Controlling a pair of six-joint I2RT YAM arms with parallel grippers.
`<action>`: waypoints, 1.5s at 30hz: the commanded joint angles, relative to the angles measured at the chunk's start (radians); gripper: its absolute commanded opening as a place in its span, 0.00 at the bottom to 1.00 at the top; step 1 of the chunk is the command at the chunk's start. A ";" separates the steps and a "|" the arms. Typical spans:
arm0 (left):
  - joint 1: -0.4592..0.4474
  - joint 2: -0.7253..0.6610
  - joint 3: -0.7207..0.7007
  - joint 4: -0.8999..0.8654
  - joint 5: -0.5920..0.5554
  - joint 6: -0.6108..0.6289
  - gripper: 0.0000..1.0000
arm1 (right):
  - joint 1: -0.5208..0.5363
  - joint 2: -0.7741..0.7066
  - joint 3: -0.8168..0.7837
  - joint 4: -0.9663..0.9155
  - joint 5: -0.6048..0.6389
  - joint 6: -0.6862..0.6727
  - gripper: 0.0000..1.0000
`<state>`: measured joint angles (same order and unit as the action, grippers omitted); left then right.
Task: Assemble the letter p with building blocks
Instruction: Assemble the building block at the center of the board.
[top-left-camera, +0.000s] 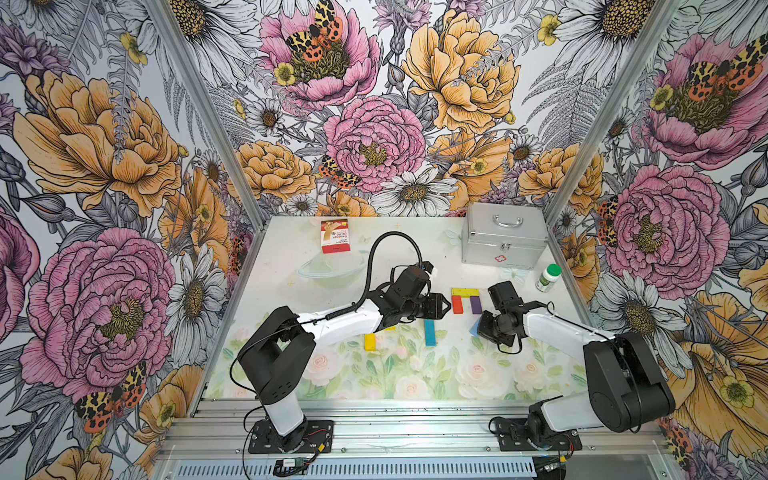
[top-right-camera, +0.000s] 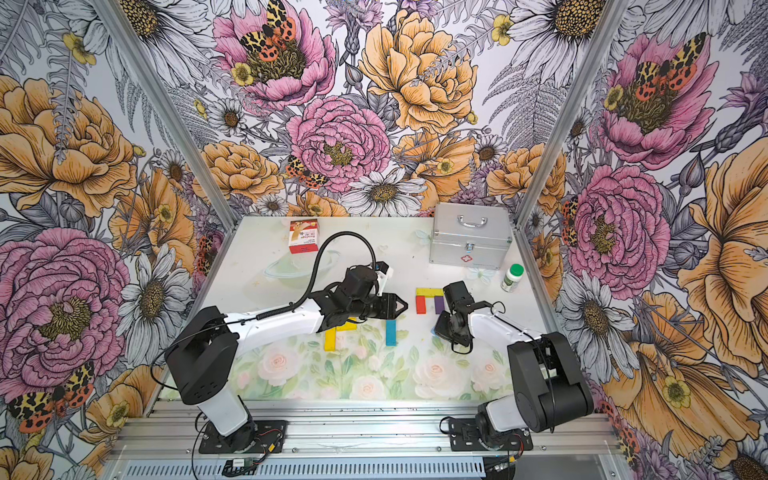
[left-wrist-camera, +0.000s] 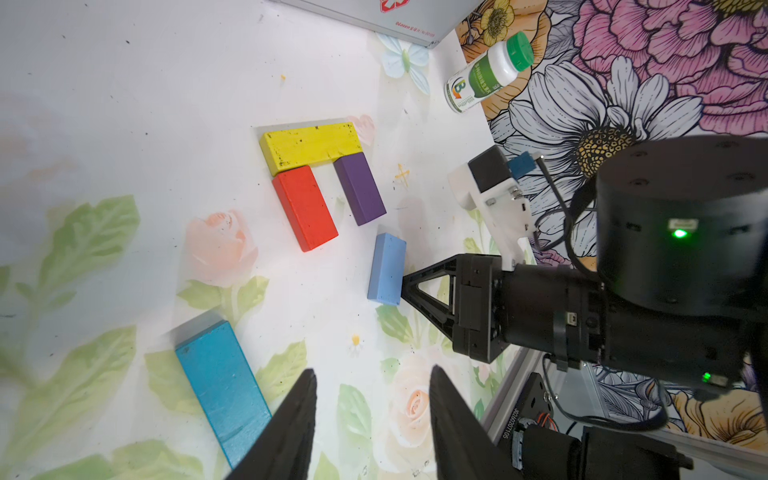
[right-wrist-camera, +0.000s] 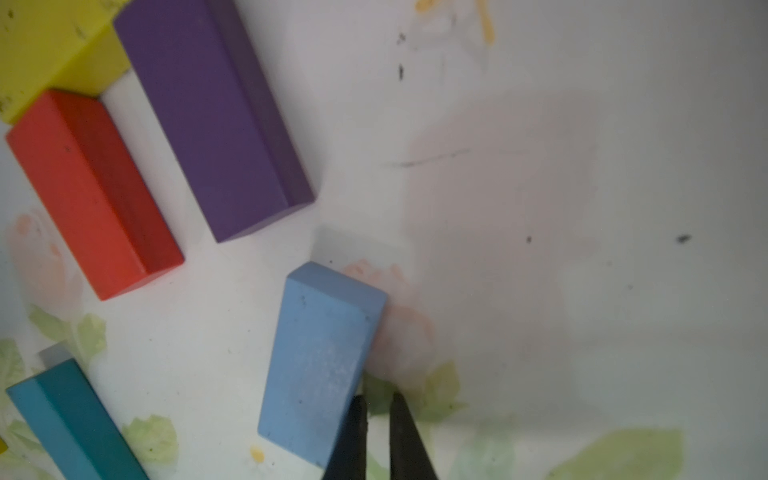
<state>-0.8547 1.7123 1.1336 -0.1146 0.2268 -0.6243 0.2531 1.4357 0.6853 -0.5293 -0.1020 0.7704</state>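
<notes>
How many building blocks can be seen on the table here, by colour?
yellow blocks: 3
red block: 1
purple block: 1
light blue block: 1
teal block: 1
Total: 7 visible; more may be hidden.

Light blue block (top-left-camera: 473, 328) mostly hidden under right arm (top-left-camera: 552, 328), top view.

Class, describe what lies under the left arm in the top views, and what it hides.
A yellow block sticks out from under the left arm, a second yellow piece beside it. Their covered ends, and whether they touch, are hidden.
</notes>
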 joint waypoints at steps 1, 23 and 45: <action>0.014 -0.014 -0.002 0.012 0.013 0.021 0.45 | 0.017 0.024 0.009 0.003 0.000 0.019 0.14; -0.007 0.004 -0.013 0.013 0.024 0.012 0.45 | 0.028 0.096 0.077 0.018 0.013 0.009 0.14; -0.086 0.227 0.075 -0.044 0.053 -0.005 0.18 | -0.168 0.015 0.109 -0.033 -0.081 -0.141 0.16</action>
<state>-0.9241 1.9282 1.1706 -0.1547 0.3012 -0.6266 0.1062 1.4265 0.7570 -0.5491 -0.1600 0.6910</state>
